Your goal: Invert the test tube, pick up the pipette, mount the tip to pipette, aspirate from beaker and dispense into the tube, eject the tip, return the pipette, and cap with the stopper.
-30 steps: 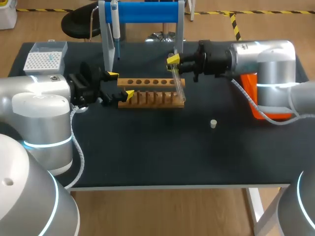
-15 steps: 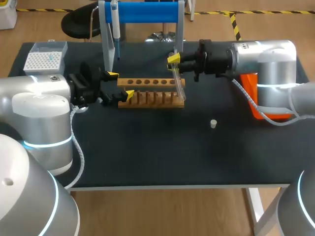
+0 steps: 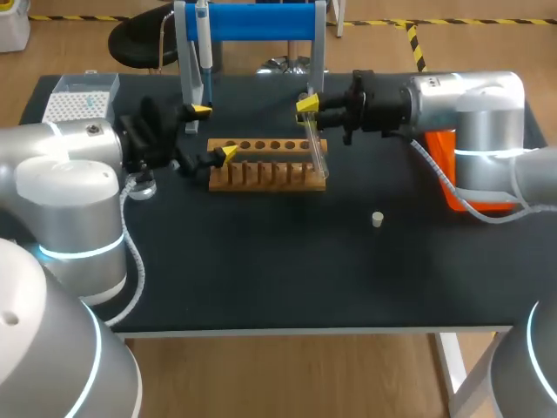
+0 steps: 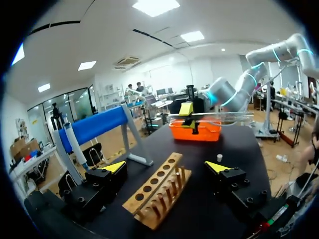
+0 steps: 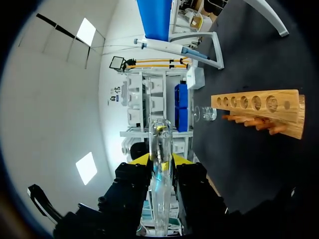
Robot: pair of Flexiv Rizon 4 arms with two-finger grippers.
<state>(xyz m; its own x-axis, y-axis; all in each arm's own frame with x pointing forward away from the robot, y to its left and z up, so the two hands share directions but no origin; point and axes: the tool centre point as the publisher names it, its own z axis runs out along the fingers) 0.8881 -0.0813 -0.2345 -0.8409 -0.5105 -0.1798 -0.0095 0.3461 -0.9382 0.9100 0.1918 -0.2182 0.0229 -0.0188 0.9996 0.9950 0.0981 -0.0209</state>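
Right gripper (image 3: 306,106): fingers closed narrow on the test tube (image 3: 316,150), gripping it near one end from two sides. Test tube: clear glass, about level, held well above the table, its free end pointing to the front; no contents can be made out. Left gripper (image 3: 215,131): fingers spread wide, holding nothing, at the left end of the rack, one yellow tip behind it and one in front. Rack: pale wood, a row of round holes along the top board and a row of pegs along the front. Beaker (image 3: 139,185): small, clear glass, on the table under the left arm; fill level cannot be told. Pipette (image 3: 203,45): hanging upright on the blue stand (image 3: 261,21) behind the rack. Tip box (image 3: 80,98): white gridded top, at the far left corner. Orange bin (image 3: 449,171): beside the right arm, largely hidden; contents cannot be told. Stopper (image 3: 378,219): small, pale, alone on the black table (image 3: 287,270), well apart from the rack.
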